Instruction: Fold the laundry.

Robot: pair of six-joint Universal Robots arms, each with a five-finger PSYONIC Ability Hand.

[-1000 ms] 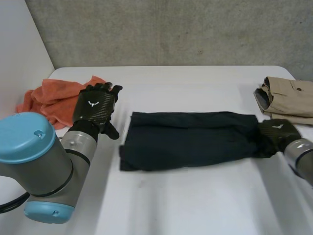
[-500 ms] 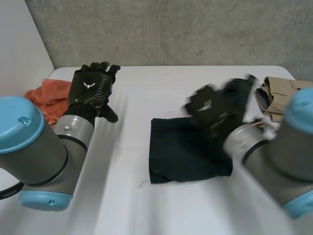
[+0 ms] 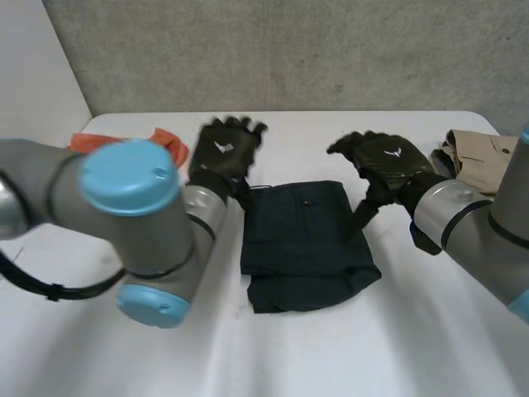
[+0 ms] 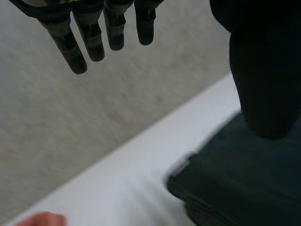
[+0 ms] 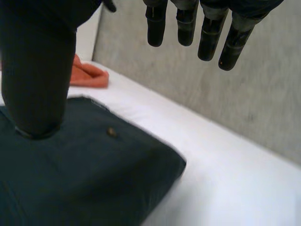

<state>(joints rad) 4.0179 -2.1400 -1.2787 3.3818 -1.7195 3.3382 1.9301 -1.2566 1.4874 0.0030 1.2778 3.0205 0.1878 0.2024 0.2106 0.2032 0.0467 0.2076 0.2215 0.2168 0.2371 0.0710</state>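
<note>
Laundry item under work: a dark folded garment [image 3: 306,240], lying flat at the middle of the white worktop [image 3: 413,347]. It forms a rough rectangle, with stacked layers visible along its near edge and a small button [image 3: 307,202] on its upper face near the far edge.

At the far left of the worktop, an orange towel [image 3: 168,137] lies crumpled, partly hidden behind the left arm.

The left hand [image 3: 223,153] is positioned at the far-left corner of the dark folded garment. In the left wrist view its fingers [image 4: 89,33] are straight and spread apart from the thumb, and nothing is held. The garment's corner lies below the thumb. Contact between thumb and cloth cannot be determined.

The right hand [image 3: 384,161] is positioned over the garment's far-right edge. In the right wrist view its fingers [image 5: 207,28] are extended and its thumb points down toward the cloth, close to the button. The hand holds nothing. Whether the thumb touches the cloth cannot be determined.

At the far right of the worktop, a beige folded garment [image 3: 483,157] lies well apart from the dark one, beside the right arm.
</note>
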